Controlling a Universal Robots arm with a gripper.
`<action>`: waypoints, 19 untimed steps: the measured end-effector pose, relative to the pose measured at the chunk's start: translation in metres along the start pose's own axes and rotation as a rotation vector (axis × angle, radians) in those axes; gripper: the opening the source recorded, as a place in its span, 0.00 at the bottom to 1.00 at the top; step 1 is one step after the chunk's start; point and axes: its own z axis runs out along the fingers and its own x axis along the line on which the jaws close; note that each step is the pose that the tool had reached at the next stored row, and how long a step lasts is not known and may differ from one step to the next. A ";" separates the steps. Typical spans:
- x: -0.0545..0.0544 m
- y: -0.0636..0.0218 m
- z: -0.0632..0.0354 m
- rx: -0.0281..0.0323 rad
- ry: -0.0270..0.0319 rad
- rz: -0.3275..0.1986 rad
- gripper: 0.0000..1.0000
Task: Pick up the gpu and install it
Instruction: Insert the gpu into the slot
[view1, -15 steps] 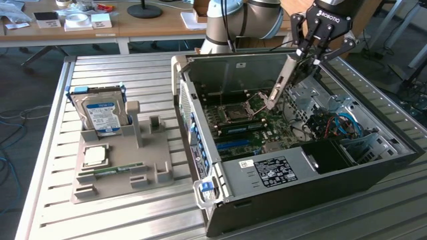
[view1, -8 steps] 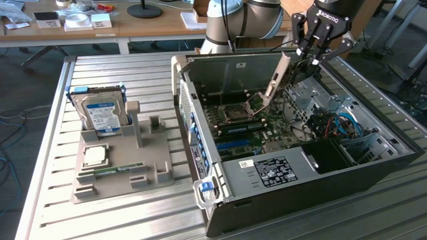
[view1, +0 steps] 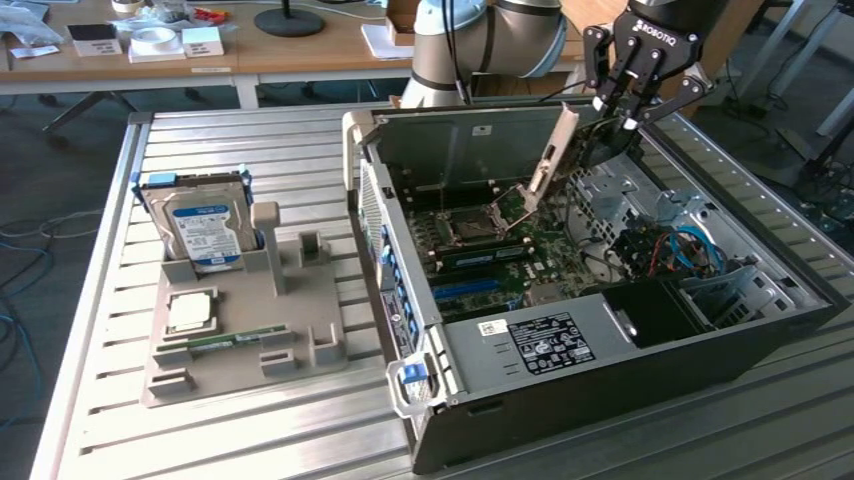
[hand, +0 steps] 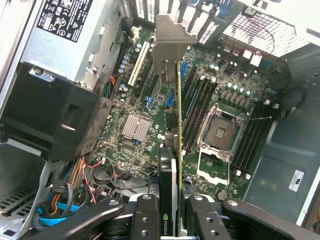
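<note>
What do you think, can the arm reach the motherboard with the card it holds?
Probably yes: the gripper holds the card over the open case, and the motherboard beneath it looks free of cables.

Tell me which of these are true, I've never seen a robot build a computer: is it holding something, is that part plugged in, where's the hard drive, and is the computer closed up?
1. The gripper is shut on the graphics card. True.
2. The graphics card is plugged into the circuit board. False: it hangs in the gripper above the board, not seated in a slot.
3. The hard drive stands upright in the gray holder, at the exterior view's left of the computer case. True.
4. The computer case is closed up. False: its side is open and the circuit board inside is in plain sight.
</note>
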 end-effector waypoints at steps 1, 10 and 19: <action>0.000 0.0000 0.0000 0.0000 0.0000 0.000 0.27; 0.000 0.0000 0.0000 0.0001 -0.0001 0.005 0.27; 0.000 0.0000 0.0007 0.0025 -0.0033 0.083 0.27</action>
